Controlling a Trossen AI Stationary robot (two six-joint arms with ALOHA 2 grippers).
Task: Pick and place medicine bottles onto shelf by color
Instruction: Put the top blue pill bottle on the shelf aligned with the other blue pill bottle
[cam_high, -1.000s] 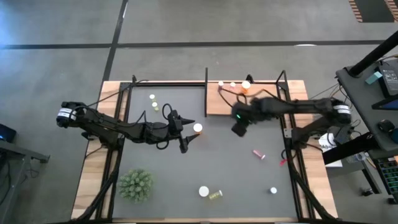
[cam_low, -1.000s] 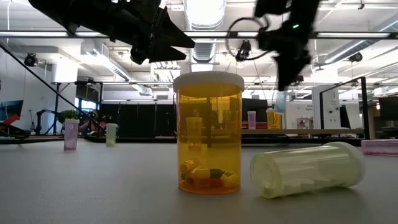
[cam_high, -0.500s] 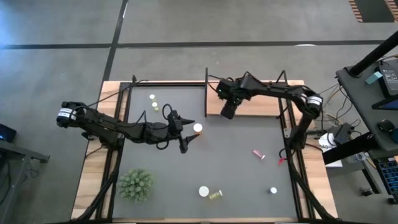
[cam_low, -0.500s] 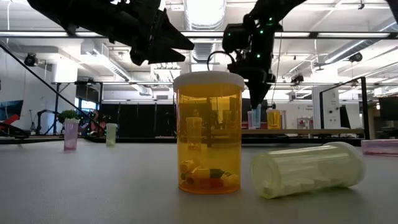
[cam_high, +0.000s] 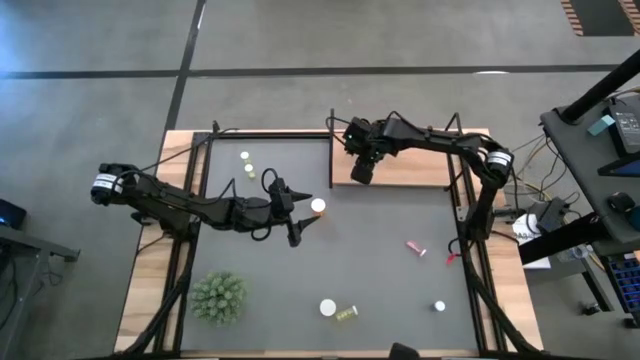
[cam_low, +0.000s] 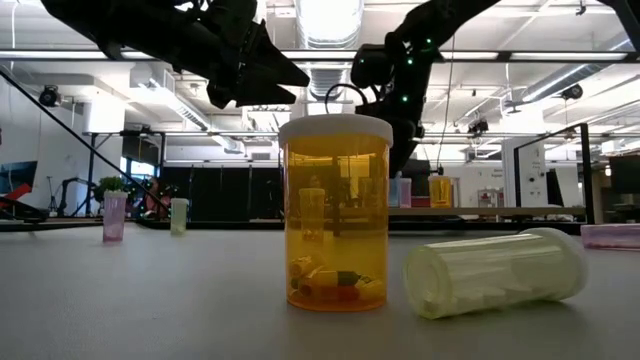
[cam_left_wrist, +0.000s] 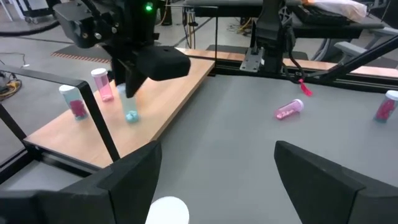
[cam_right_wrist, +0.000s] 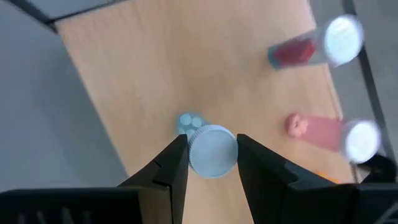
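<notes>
My right gripper (cam_high: 362, 174) is above the left end of the shelf (cam_high: 410, 168), shut on a small pale bottle with a white cap (cam_right_wrist: 212, 150). A pink bottle and a bluish one with red contents stand on the board beside it. My left gripper (cam_high: 300, 214) hovers open over the mat's middle. A white-capped bottle (cam_high: 318, 206) stands just below and in front of its fingers, untouched. More bottles are scattered on the mat: yellow-green ones (cam_high: 247, 162) at the far left, a pink one (cam_high: 416, 247) lying on its side, a white-capped one (cam_high: 439, 306) with dark pink contents, and an orange one (cam_low: 335, 215) standing near the front beside a lying yellow-green one (cam_low: 495, 272). My right gripper pinches the pale bottle's white cap (cam_right_wrist: 212, 150) between its two fingers, one on each side of the cap. The fingers come steeply from above. The bottle hangs upright below them (cam_left_wrist: 130, 115), its bottom at the board; whether it rests there I cannot tell.
A spiky green plant (cam_high: 219, 297) stands at the mat's near left. Thin black posts (cam_left_wrist: 99, 124) rise at the shelf's corners and along the table's sides. Bare mat lies between the two arms.
My right gripper has swung from over the mat toward the far left onto the shelf's left end, rolling as it went, with the pale bottle still held. The move has slowed in the last half second. My left arm has kept still.
</notes>
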